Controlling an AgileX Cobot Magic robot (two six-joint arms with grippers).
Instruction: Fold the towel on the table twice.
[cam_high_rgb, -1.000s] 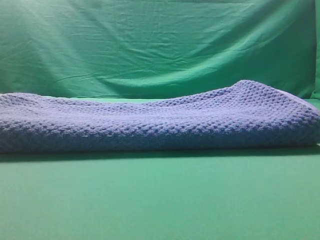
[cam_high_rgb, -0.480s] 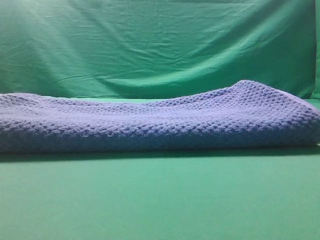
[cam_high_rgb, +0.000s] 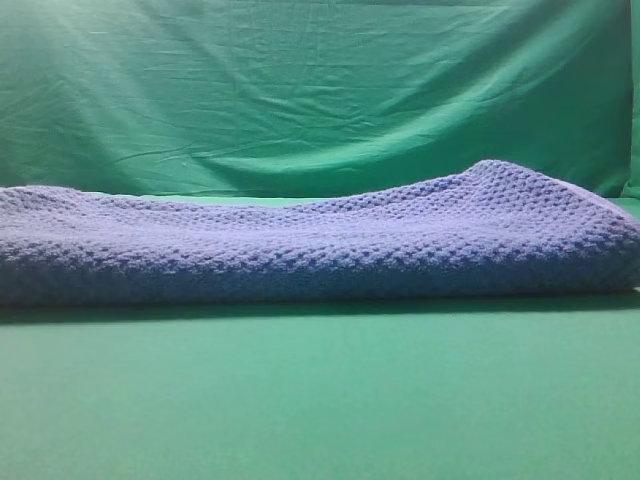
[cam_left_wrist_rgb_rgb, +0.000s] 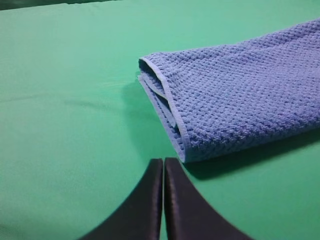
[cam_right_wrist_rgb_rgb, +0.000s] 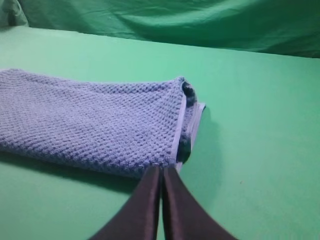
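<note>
Blue-grey towel (cam_high_rgb: 320, 240) folded in layers on green table (cam_high_rgb: 320, 400) — left gripper (cam_left_wrist_rgb_rgb: 163, 162) and right gripper (cam_right_wrist_rgb_rgb: 161, 170) both pressed together, empty, just beside its ends.

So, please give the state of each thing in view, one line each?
towel: folded in layers, lying flat on the table, not held
left gripper: shut, empty, just off the towel's end
right gripper: shut, empty, at the towel's near edge
</note>
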